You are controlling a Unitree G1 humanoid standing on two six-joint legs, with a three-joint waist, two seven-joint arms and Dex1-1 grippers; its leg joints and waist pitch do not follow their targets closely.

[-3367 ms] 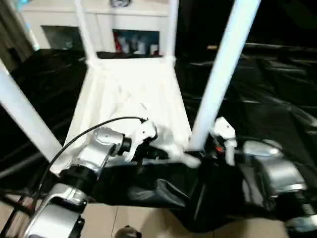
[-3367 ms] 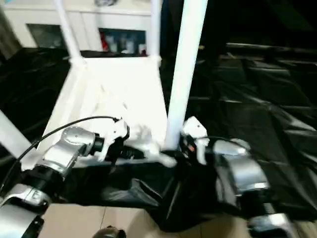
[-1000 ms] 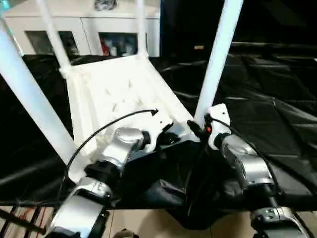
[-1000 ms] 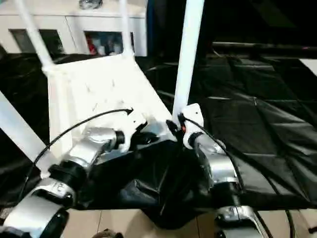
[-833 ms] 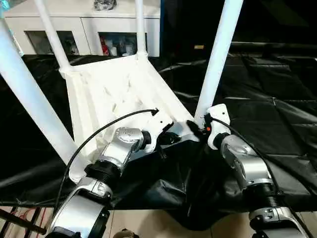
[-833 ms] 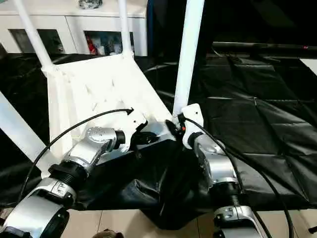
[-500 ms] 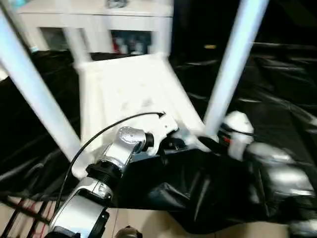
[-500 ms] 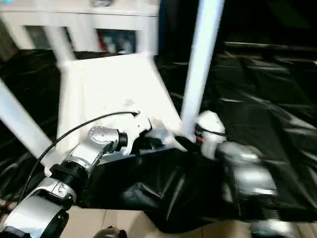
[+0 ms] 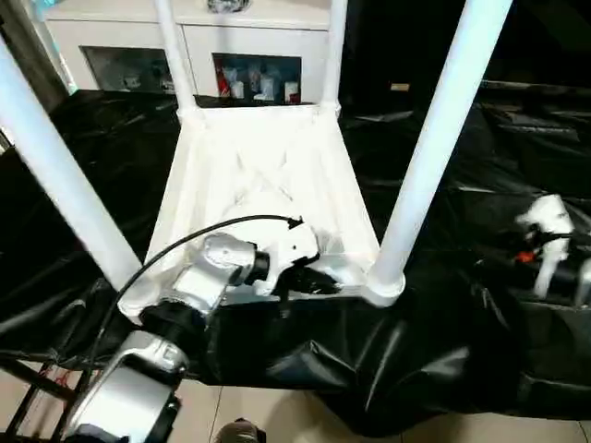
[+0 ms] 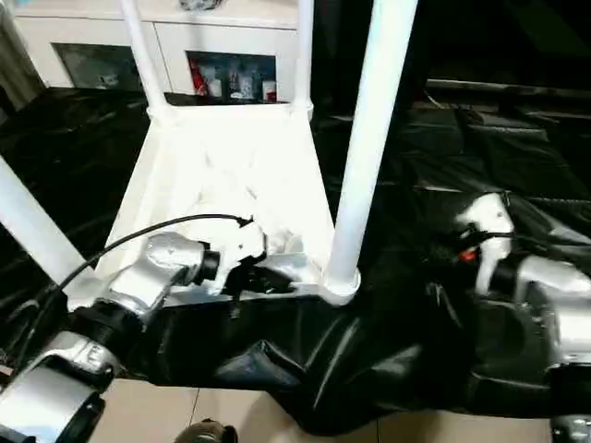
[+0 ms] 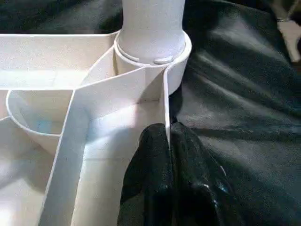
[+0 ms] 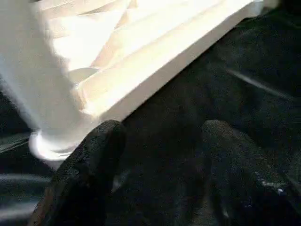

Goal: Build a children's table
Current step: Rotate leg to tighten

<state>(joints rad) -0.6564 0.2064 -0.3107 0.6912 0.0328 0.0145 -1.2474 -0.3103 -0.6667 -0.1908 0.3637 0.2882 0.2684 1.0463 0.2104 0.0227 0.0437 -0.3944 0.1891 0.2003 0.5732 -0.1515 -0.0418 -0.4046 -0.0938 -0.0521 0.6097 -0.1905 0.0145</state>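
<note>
Left gripper [image 11: 168, 141] is clamped on the tabletop [image 9: 263, 175] rim, right beside the near-right leg [image 9: 434, 138] socket (tabletop upside down, legs up). Right gripper [image 12: 160, 141] is spread wide, empty, apart from that corner.

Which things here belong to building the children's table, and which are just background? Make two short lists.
Job:
- tabletop, upside down
- four legs, e.g. the near right leg, standing in its corner socket
- left gripper, jaws shut on the tabletop's rim

Background:
- black cloth
- white cabinet behind
</note>
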